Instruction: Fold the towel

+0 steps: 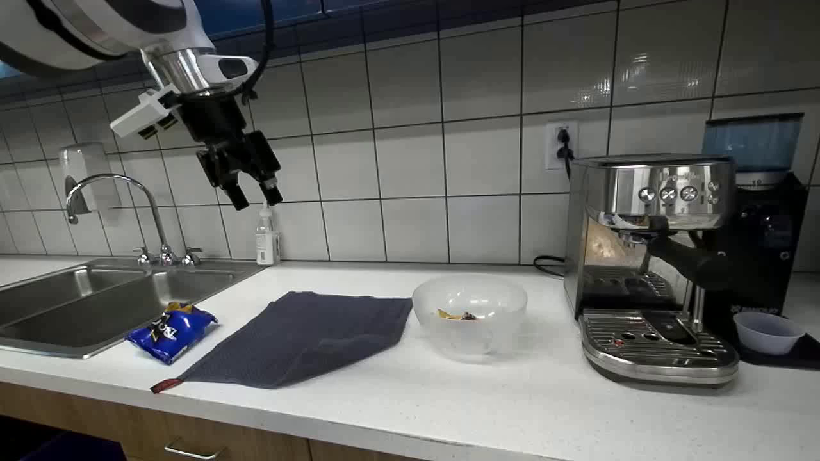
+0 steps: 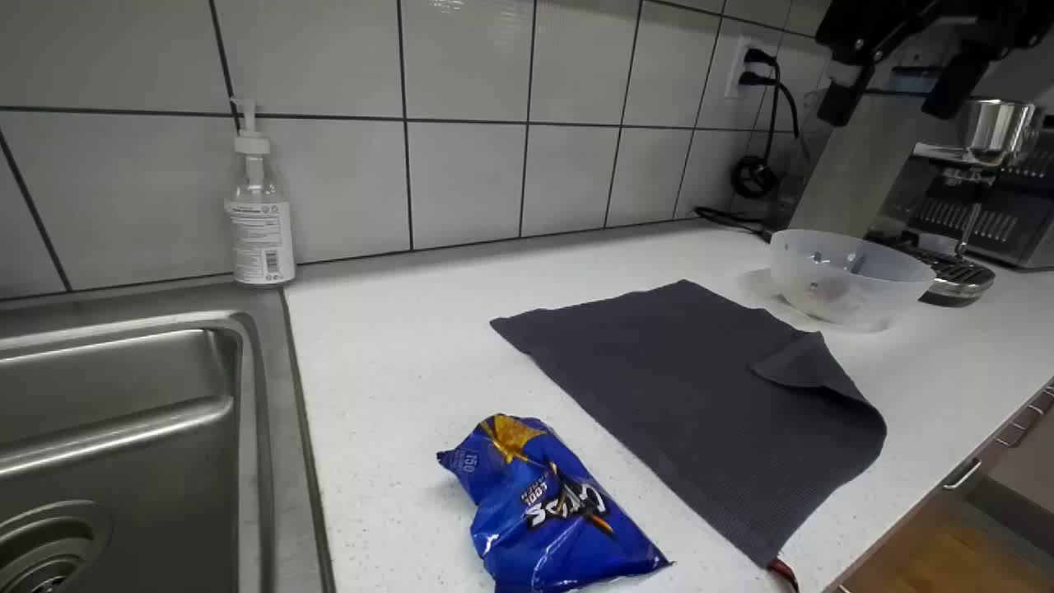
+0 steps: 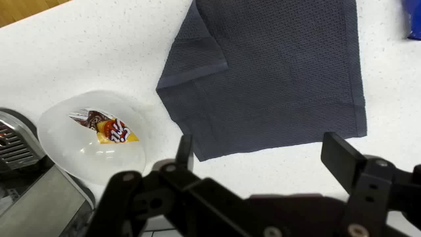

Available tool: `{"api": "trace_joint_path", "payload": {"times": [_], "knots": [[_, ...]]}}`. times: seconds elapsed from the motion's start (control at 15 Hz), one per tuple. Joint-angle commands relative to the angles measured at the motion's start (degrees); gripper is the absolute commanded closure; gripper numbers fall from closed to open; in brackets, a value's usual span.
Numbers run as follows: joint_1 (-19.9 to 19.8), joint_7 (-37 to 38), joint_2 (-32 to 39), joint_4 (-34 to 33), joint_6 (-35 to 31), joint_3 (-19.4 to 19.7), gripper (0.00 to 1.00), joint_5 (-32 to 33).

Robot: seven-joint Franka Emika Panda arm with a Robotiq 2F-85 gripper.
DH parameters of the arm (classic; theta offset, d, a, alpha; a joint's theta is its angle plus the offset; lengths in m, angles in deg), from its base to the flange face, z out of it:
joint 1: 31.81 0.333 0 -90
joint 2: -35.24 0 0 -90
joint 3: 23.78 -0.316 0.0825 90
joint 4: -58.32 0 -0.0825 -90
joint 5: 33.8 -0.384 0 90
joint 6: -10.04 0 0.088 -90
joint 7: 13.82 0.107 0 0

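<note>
The dark grey-blue towel lies mostly flat on the white counter; it also shows in an exterior view and in the wrist view. One corner is turned over in a small flap on the side near the bowl. A red tag sticks out at the front corner. My gripper is open and empty, well above the counter; it also shows in an exterior view. In the wrist view, its wide-apart fingers frame the towel's wall-side edge, without touching it.
A blue chip bag lies beside the towel, near the sink. A translucent bowl with wrappers inside stands at the towel's other side. Beyond it stands a coffee machine. A pump bottle stands by the tiled wall.
</note>
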Motion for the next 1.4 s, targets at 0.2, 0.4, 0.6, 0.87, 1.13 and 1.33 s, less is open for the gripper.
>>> {"api": "trace_joint_path", "payload": {"times": [0.2, 0.4, 0.6, 0.87, 1.13, 1.33], "knots": [[0.95, 0.32, 0.09, -0.13, 0.24, 0.91, 0.00, 0.47], [0.95, 0.32, 0.09, -0.13, 0.24, 0.91, 0.00, 0.47], [0.56, 2.49, 0.50, 0.57, -2.63, 0.46, 0.00, 0.99], [0.35, 4.29, 1.97, 1.50, -7.57, 0.30, 0.00, 0.74], [-0.01, 5.33, 4.19, 2.45, -11.30, 0.00, 0.00, 1.33], [-0.29, 5.79, 5.97, 2.87, -12.91, -0.02, 0.00, 2.10]]}}
